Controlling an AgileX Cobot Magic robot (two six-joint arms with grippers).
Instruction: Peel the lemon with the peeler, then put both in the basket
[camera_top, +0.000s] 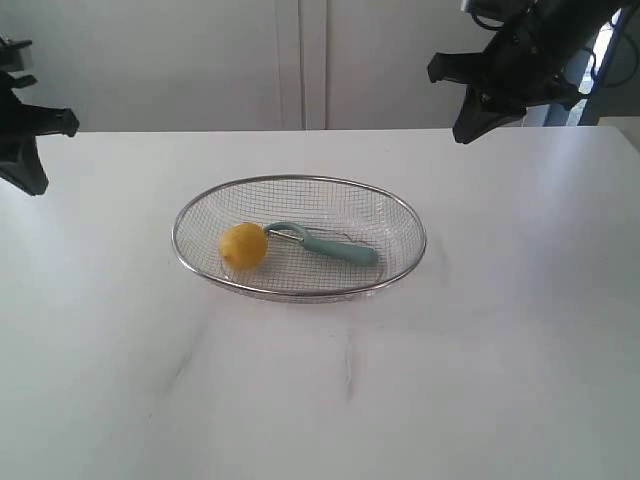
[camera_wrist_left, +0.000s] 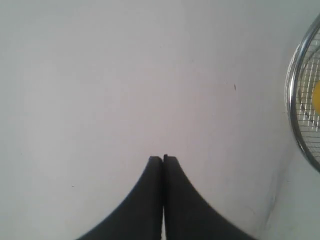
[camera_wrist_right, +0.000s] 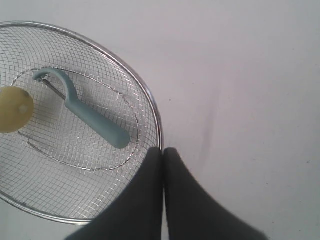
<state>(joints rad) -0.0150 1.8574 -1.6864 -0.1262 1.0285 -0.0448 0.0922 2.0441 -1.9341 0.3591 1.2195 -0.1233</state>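
Note:
The wire mesh basket (camera_top: 400, 215) sits in the middle of the white table. Inside it lie the yellow lemon (camera_top: 243, 245) on the left and the teal-handled peeler (camera_top: 335, 246) beside it, its teal hooked head close to the lemon. The right wrist view shows the basket (camera_wrist_right: 150, 105), the peeler (camera_wrist_right: 95, 122) and the lemon (camera_wrist_right: 14, 108) from above. My right gripper (camera_top: 470, 128) hangs high at the back right, shut and empty (camera_wrist_right: 163, 150). At the far left edge my left gripper (camera_top: 35, 180) is raised, shut and empty (camera_wrist_left: 163, 157); the basket rim (camera_wrist_left: 291, 107) shows beside it.
The white table (camera_top: 320, 400) stretches wide around the basket. A pale wall with a vertical panel seam (camera_top: 312, 60) stands behind. Dark equipment shows at the back right corner (camera_top: 610, 60).

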